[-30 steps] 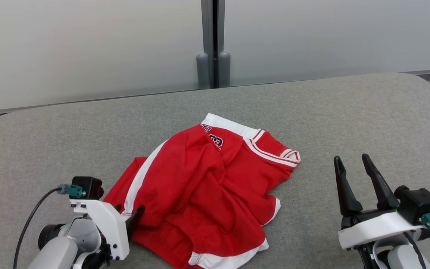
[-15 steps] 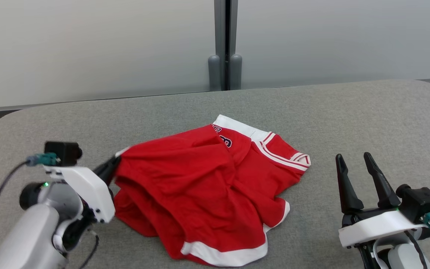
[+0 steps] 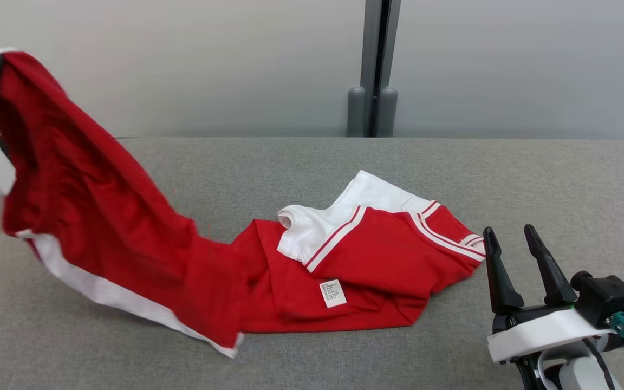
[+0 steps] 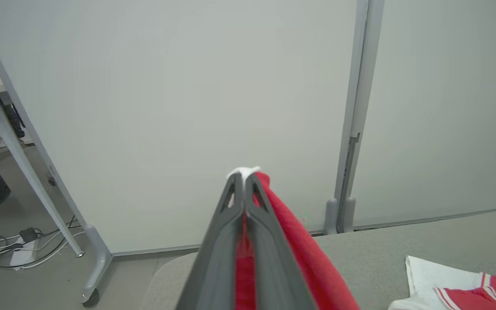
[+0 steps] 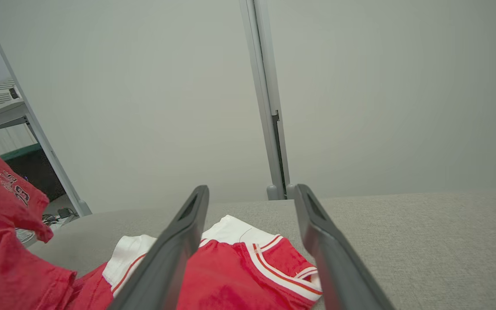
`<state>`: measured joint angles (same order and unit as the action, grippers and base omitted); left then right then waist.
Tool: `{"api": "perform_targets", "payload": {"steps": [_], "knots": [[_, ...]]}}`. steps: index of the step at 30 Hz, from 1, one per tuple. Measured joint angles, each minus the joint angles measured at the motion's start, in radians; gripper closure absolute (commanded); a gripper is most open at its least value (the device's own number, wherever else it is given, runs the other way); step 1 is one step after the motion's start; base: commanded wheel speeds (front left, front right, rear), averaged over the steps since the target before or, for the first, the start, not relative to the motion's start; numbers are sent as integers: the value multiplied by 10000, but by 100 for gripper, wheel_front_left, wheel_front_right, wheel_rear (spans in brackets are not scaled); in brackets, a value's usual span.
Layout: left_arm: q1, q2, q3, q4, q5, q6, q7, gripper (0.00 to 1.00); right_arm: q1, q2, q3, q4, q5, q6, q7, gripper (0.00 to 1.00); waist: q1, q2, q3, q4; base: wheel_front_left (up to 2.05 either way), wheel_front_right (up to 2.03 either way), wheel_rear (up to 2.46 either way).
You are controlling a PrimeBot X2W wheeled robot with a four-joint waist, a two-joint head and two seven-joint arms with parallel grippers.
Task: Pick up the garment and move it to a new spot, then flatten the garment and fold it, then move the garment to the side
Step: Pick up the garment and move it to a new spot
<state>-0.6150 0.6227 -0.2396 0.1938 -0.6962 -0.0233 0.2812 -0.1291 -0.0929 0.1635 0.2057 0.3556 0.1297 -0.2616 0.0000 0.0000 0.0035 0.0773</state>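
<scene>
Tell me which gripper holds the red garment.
The left gripper, pinched shut on the lifted end of the garment; the right gripper stands open and empty.

Matt, soft-looking cloth garment [image 3: 377, 254]; the grey table [image 3: 561, 179] seems covered in rough felt.

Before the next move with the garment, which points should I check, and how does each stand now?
1. Left claw shut on garment edge: ok.
2. Garment lifted fully off table: not ok; one end lies on it.
3. Right claw open, holding nothing: ok.
4. Right claw apart from sleeve: cannot tell; very close.
5. Bare table for a new spot: ok.
</scene>
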Motion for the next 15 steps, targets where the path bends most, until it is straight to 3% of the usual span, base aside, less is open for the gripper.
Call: {"api": "perform_targets", "payload": {"steps": [8, 15], "knots": [[-1407, 552, 633, 1212, 226, 173, -522, 100, -270, -77, 180, -50, -12, -2, 0, 0, 0, 0, 517, 328, 0, 0, 0], [-1239, -132, 27, 2721, 140, -36, -489, 100, -626, -123, 401, -92, 33, 0, 0, 0, 0, 0, 1186, 413, 0, 0, 0]]}}
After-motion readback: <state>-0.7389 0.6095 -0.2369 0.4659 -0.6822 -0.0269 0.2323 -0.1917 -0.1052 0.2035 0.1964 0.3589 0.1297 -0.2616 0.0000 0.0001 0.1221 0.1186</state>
